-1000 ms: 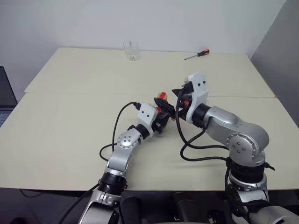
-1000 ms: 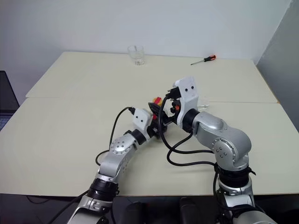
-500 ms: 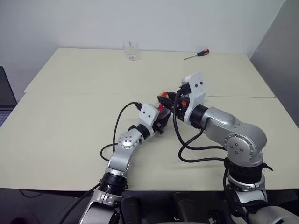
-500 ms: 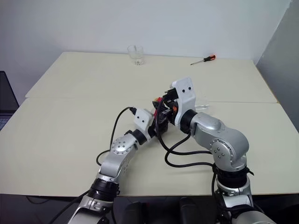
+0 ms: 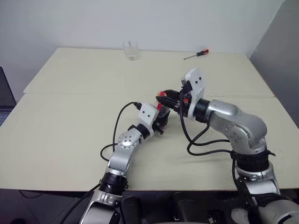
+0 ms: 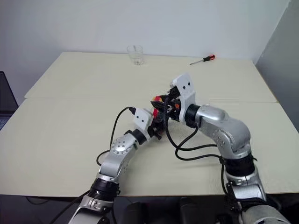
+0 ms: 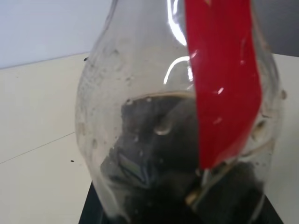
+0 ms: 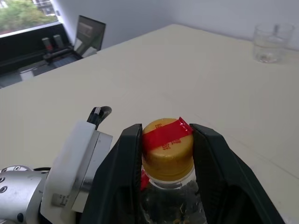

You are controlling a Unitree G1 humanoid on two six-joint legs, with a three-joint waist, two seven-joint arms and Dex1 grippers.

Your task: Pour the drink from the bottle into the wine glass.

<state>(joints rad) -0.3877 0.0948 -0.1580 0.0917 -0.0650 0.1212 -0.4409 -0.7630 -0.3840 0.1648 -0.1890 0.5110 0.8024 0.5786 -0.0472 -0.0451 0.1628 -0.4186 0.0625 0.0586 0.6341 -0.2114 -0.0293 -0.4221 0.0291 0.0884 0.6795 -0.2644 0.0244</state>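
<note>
Here, left gripper (image 5: 162, 119) fingers clamped on the bottle (image 7: 177, 140), right gripper (image 8: 166, 140) fingers closed around its yellow cap (image 8: 167, 149), tumbler (image 5: 131, 50) far back on tabletop (image 5: 70, 116).

Yellow cap (image 8: 167, 149), red label strip (image 7: 223, 84), clear bottle (image 7: 159, 154).

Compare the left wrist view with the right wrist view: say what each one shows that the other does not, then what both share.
Left wrist view alone: the bottle's lower body close up, with the black gripper fingers showing through it.

Right wrist view alone: the yellow cap with the right gripper's jaws closed on either side of it, the left gripper's white housing, a tumbler far off on the table, and a dark screen beyond the table's edge.

Both: the bottle, its red label strip, and the cream table.
</note>
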